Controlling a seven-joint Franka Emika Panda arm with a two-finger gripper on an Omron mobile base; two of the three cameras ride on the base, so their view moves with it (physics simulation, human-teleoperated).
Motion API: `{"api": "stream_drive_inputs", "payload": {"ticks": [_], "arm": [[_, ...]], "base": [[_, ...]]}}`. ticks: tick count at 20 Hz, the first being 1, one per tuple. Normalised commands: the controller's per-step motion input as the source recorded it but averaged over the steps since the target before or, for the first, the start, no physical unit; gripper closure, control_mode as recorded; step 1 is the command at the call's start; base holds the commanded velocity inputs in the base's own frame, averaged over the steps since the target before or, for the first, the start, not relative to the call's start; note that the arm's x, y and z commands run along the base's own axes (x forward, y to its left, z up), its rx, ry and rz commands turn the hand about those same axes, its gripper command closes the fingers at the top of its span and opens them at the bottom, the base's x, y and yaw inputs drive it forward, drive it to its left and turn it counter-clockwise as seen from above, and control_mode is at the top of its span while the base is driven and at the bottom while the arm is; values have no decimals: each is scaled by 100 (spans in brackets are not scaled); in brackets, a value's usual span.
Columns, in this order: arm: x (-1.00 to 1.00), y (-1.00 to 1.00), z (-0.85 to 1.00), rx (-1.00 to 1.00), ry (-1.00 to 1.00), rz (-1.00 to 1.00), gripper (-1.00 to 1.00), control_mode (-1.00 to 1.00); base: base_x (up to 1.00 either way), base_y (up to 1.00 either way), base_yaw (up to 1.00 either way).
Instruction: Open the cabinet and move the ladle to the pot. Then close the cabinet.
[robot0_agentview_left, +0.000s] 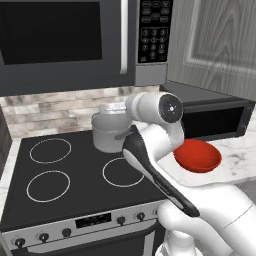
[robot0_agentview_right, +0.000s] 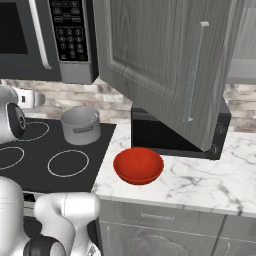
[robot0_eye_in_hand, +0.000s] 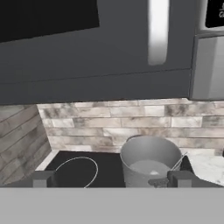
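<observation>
The grey metal pot (robot0_eye_in_hand: 150, 162) stands on the stove's back right burner, also seen as pot (robot0_agentview_left: 107, 132) and pot (robot0_agentview_right: 80, 125). A thin silvery handle, the ladle (robot0_eye_in_hand: 179, 161), leans out over the pot's right rim; its bowl is hidden inside. My gripper (robot0_eye_in_hand: 113, 179) hovers open just in front of the pot, facing the backsplash, with nothing between its fingertips (robot0_eye_in_hand: 43, 179). The cabinet (robot0_agentview_right: 160, 65) has its grey wood-grain door swung wide open over the counter, bar handle (robot0_agentview_right: 195, 70) facing out; the same cabinet (robot0_agentview_left: 220, 45) door shows at upper right.
A red bowl (robot0_agentview_right: 138, 165) sits on the marble counter (robot0_agentview_right: 210, 180) right of the stove (robot0_agentview_left: 70, 170). A black toaster oven (robot0_agentview_left: 215, 117) stands under the open door. The microwave (robot0_agentview_left: 65, 40) hangs low over the stove.
</observation>
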Motion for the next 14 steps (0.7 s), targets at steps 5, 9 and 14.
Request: {"api": "stream_drive_inputs", "payload": {"ticks": [5,9,14], "arm": [[-86,-23,32,-18,18,0,-100,-100],[-63,-42,22,-12,21,0,-100,-100],[-20,-38,1,-4,16,0,-100,-100]], "base": [[0,0,0],[0,0,0],[0,0,0]]}}
